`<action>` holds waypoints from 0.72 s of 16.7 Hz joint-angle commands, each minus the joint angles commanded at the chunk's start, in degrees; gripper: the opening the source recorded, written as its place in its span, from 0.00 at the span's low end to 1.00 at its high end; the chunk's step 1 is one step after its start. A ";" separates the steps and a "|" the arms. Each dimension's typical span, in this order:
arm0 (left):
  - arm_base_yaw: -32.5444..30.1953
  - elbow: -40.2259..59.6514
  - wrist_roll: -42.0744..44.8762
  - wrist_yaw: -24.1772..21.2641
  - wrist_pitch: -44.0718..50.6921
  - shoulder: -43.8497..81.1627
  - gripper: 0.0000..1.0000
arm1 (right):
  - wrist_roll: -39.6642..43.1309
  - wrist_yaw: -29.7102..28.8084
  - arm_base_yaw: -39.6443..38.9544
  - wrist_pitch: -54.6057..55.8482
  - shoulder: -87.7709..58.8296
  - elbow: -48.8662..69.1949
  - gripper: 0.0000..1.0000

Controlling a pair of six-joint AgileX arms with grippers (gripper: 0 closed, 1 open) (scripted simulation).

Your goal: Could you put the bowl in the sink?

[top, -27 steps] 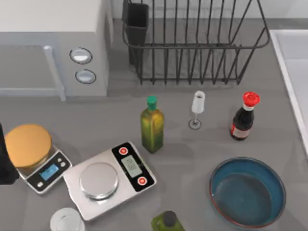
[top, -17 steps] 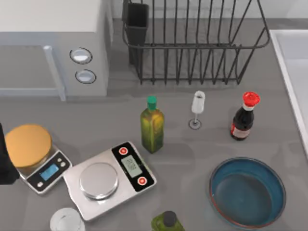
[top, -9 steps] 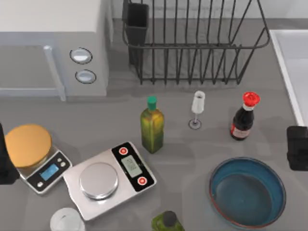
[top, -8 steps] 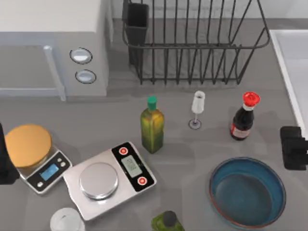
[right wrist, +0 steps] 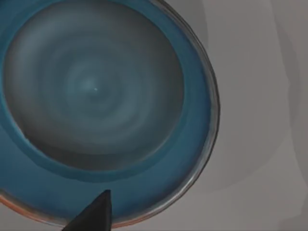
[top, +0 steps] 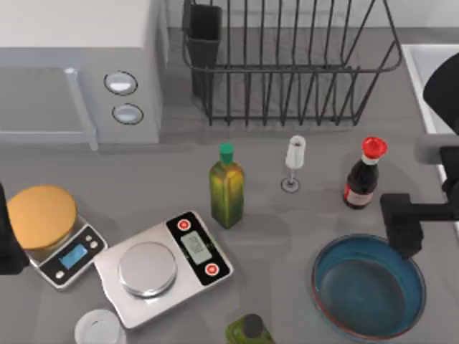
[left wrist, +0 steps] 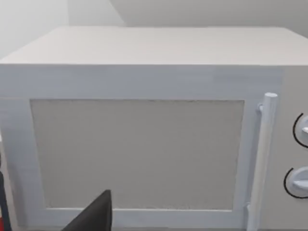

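The bowl (top: 367, 288), wide and shallow with a blue inside and a reddish-brown rim, sits on the grey counter at the front right. My right gripper (top: 405, 228) hangs over the bowl's far right rim, its arm reaching in from the right edge. From the right wrist view the bowl (right wrist: 101, 101) lies directly below, close up. The sink (top: 416, 68) is the white basin at the far right, partly covered by my right arm. My left arm (top: 6, 247) is parked at the table's left edge.
A soy sauce bottle (top: 364, 175) stands just behind the bowl, with a wine glass (top: 294, 162) and an oil bottle (top: 226, 188) to its left. A black dish rack (top: 287, 64), a microwave (top: 79, 72), two scales (top: 163, 262) and a white cup (top: 99, 328) fill the rest.
My right arm has come in from the right edge and moved left over the bowl's far rim. The bowl and my left arm have not moved.
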State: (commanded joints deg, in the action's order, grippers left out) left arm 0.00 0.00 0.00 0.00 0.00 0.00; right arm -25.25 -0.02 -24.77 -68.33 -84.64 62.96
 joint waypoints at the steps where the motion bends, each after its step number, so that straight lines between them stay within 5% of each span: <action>1: 0.00 0.00 0.00 0.00 0.00 0.00 1.00 | 0.00 0.00 0.00 0.00 0.00 0.00 1.00; 7: 0.00 0.00 0.00 0.00 0.00 0.00 1.00 | 0.13 0.00 0.18 2.33 -0.56 -1.99 1.00; 12: 0.00 0.00 0.00 0.00 0.00 0.00 1.00 | -0.11 0.00 -0.03 16.03 -4.94 -10.58 1.00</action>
State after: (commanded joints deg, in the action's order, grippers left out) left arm 0.00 0.00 0.00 0.00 0.00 0.00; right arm -25.37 -0.01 -24.79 -52.30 -89.58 52.38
